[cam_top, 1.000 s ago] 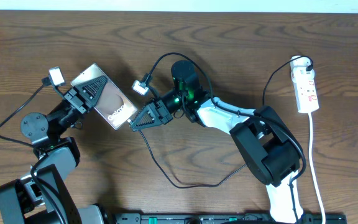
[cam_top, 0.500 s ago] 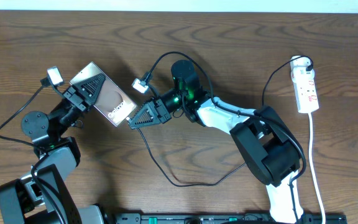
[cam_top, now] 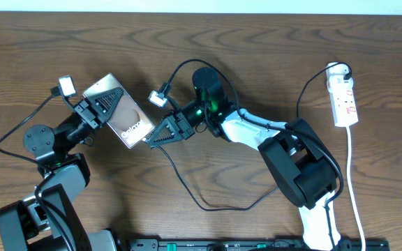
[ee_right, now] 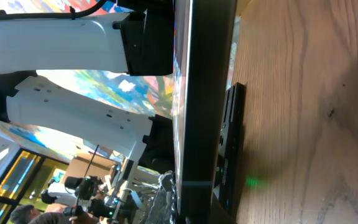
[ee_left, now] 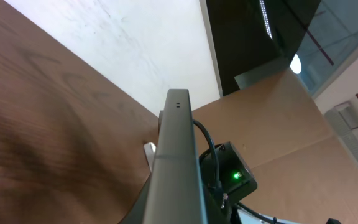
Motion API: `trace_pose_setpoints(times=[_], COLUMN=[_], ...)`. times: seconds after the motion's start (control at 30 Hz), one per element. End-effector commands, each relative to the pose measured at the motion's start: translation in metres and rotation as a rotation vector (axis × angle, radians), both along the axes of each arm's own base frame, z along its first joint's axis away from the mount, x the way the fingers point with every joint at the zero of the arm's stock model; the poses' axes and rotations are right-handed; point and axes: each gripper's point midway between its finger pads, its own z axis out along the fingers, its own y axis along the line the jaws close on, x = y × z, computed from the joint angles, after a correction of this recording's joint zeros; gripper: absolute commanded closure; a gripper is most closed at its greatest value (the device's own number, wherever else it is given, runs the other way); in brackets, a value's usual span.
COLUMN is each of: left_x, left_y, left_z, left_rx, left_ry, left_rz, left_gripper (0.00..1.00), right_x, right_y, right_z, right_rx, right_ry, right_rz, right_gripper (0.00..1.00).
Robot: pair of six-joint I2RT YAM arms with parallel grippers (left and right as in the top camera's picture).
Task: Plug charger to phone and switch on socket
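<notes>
A brown wooden table [cam_top: 271,42] with wavy grain filled the overhead view. A pale strip [cam_top: 187,5] ran along its far edge and a black rail [cam_top: 187,244] along its near edge. In the left wrist view, a white wall [ee_left: 123,43] stood beside a dark glass panel [ee_left: 253,37], with a brown board [ee_left: 278,124] below.

On the charger [cam_top: 206,208] we cannot see the plug tip: the right gripper's [cam_top: 151,139] pinched fingers cover it beside the phone [cam_top: 124,118]. The socket's [cam_top: 345,97] switch is too small for us to read.
</notes>
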Motion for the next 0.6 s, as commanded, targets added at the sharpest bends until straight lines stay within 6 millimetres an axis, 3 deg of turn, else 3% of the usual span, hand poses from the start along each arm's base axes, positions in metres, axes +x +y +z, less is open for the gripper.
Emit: trace_pose_setpoints(times=[0.0, 0.57], left_x=[-0.021, 0.007], left_y=[-0.021, 0.003], left_z=[-0.003, 0.005], left_rx=[0.054, -0.002], left_ry=[-0.020, -0.029], left_rz=[-0.147, 0.063], left_gripper=[0.93, 0.93], right_x=[0.023, 0.035], right_y=[0.008, 0.015], right_z=[0.008, 0.003], right_rx=[0.023, -0.007], right_ry=[-0.059, -0.048], right_rz=[-0.110, -0.192], right_gripper=[0.99, 0.99])
